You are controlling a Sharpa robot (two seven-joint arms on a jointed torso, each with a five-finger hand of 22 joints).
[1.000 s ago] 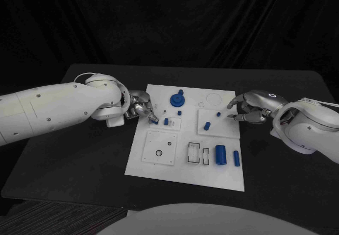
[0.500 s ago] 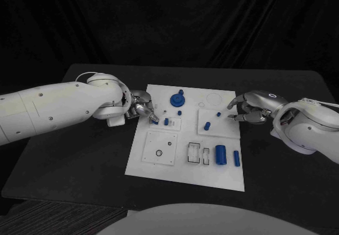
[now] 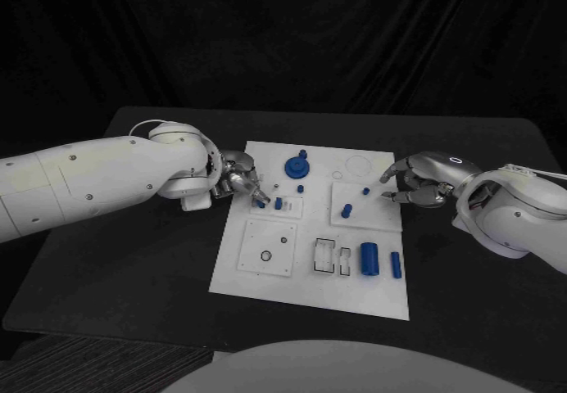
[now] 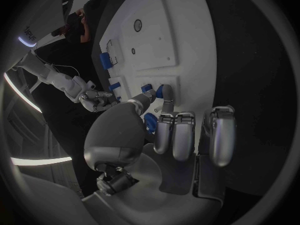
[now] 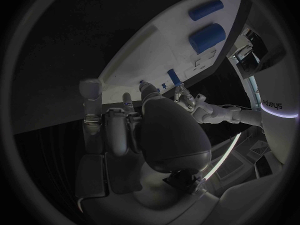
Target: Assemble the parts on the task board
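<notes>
surface: black table [image 3: 142, 270] | on it: white task board [image 3: 310, 286], lying flat at centre

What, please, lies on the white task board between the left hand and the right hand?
In the head view, between the left hand and right hand, the white task board carries small blue pegs and a slanted blue cylinder.
</notes>
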